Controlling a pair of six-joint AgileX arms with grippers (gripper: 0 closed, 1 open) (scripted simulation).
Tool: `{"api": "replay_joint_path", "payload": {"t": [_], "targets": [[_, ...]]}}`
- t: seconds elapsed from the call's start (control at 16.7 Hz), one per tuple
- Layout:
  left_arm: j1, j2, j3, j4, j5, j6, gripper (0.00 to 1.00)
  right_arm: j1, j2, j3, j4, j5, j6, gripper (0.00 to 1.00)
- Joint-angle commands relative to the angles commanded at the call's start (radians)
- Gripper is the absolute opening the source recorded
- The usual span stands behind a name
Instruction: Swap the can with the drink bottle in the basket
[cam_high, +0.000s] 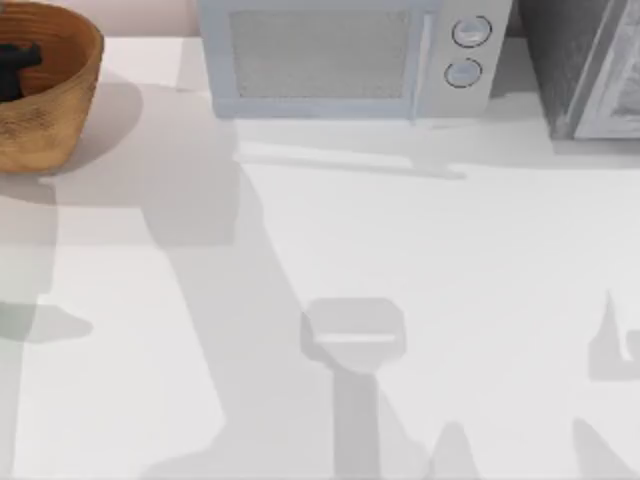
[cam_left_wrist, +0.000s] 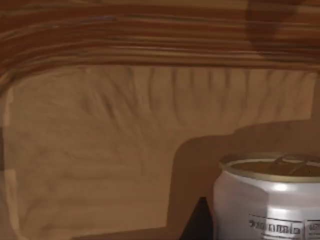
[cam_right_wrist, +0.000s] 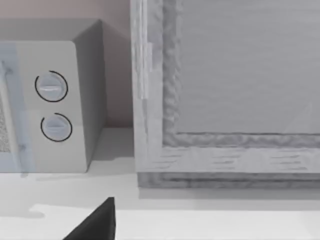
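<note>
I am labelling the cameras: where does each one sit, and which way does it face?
Top view: above the table, looking down at basket and microwave; left hand dips into the basket.
Left wrist view: inside the basket, facing its wall and the can.
Right wrist view: low over the table, facing the microwave's knobs; part of the right hand shows.
Shared: the microwave, in top and right wrist views.
</note>
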Motion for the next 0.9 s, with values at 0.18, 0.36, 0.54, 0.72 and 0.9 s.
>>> {"api": "replay_joint_path", "payload": {"t": [0.18, 0.36, 0.54, 0.72, 0.9], "targets": [[-0.019, -0.182, -0.174, 0.069, -0.009, -0.018, 0.0, 0.0, 0.0, 0.0, 0.0, 0.0, 0.0, 1.0], [-0.047, -0.435, -0.399, 0.173, -0.024, -0.035, 0.0, 0.0, 0.0, 0.0, 0.0, 0.0, 0.0, 1.0], [-0.077, -0.735, -0.665, 0.3, -0.047, -0.05, 0.0, 0.0, 0.0, 0.0, 0.0, 0.0, 0.0, 1.0], [-0.106, -1.064, -0.958, 0.442, -0.08, -0.065, 0.0, 0.0, 0.0, 0.0, 0.0, 0.0, 0.0, 1.0], [-0.133, -1.403, -1.261, 0.587, -0.12, -0.081, 0.0, 0.0, 0.0, 0.0, 0.0, 0.0, 0.0, 1.0]]}}
